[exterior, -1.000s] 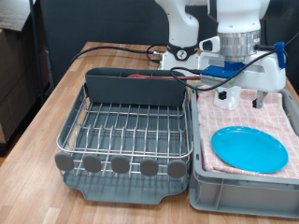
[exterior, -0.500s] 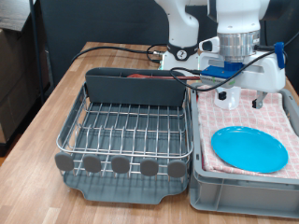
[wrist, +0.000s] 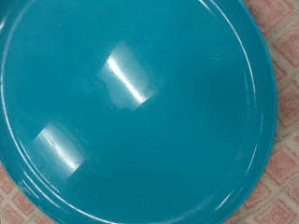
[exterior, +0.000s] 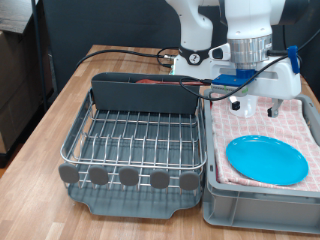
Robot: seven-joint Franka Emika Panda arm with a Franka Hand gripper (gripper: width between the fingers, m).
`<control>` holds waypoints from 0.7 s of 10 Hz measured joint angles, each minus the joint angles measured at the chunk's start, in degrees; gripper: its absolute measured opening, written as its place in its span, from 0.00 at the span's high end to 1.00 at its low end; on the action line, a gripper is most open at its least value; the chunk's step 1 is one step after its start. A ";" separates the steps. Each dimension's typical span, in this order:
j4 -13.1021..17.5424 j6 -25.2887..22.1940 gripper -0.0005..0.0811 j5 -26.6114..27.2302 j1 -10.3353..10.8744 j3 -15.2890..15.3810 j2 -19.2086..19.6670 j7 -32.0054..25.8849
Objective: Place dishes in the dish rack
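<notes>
The sky-blue plate (exterior: 266,160) lies flat on the checked pinkish cloth (exterior: 295,125) inside the grey plastic bin (exterior: 258,208) at the exterior view's right. It fills the wrist view (wrist: 140,112), where no fingers show. My gripper (exterior: 257,106) hangs above the cloth just behind the plate, with its fingers apart and nothing between them. The silver wire dish rack (exterior: 140,140) stands to the left of the bin, and its wires are bare. A slim red-brown spoon (exterior: 160,83) shows behind the rack's tall grey caddy wall (exterior: 145,98). The white cup is on the cloth by my gripper's fingers.
The rack and the bin stand side by side on a wooden table (exterior: 60,110). Black cables (exterior: 130,52) run across the table behind the rack. The robot's white base (exterior: 195,40) stands at the back.
The gripper has shifted slightly down and to the exterior view's left. The plate and the rack have not moved.
</notes>
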 joint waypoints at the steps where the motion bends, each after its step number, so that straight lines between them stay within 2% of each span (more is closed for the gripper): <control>1: -0.35 0.37 0.01 0.49 0.00 0.04 0.00 -0.47; 3: -0.71 0.43 0.01 2.09 0.00 0.20 0.00 -2.70; 7: -0.71 0.42 0.01 2.18 -0.07 0.14 0.07 -2.69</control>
